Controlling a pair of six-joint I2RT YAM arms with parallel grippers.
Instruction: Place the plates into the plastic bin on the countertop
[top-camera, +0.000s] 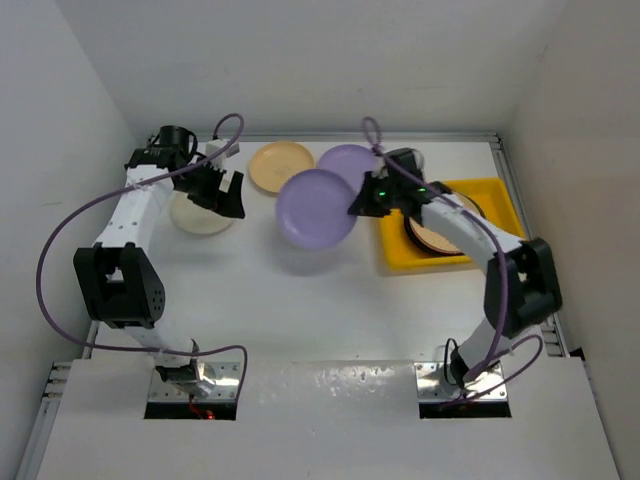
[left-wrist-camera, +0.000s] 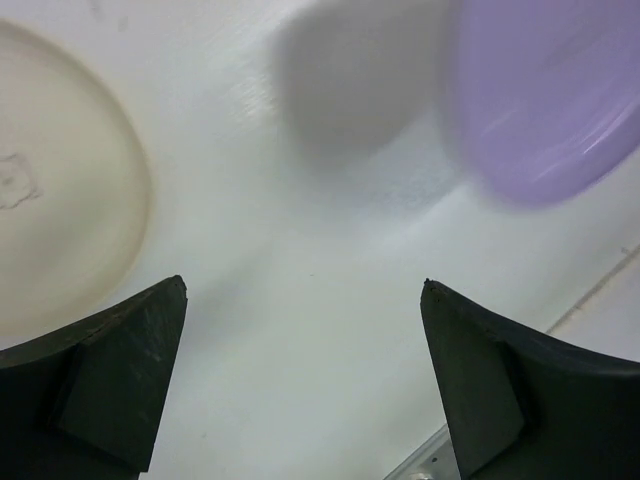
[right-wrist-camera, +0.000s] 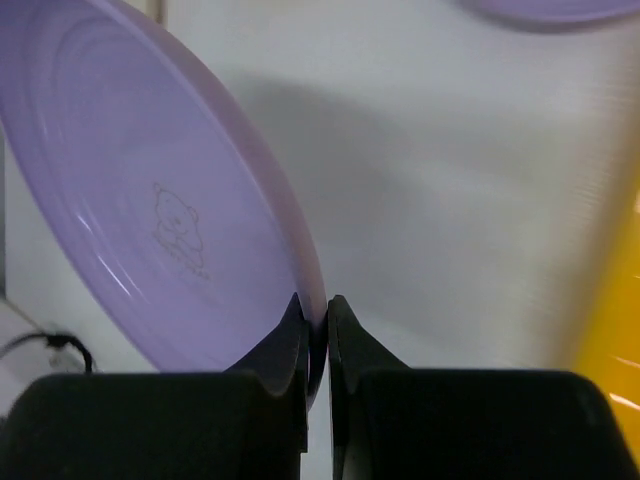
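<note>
Flanking the held lavender plate (top-camera: 316, 208) sit peach plate (top-camera: 281, 166) (behind) and bin (top-camera: 495, 195).

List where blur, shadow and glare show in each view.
Top external: the lifted lavender plate casts a soft shadow on the glossy countertop. Left wrist: that plate is smeared, with a grey shadow beside it. Right wrist: plate fairly sharp, yellow bin a blur at right.
</note>
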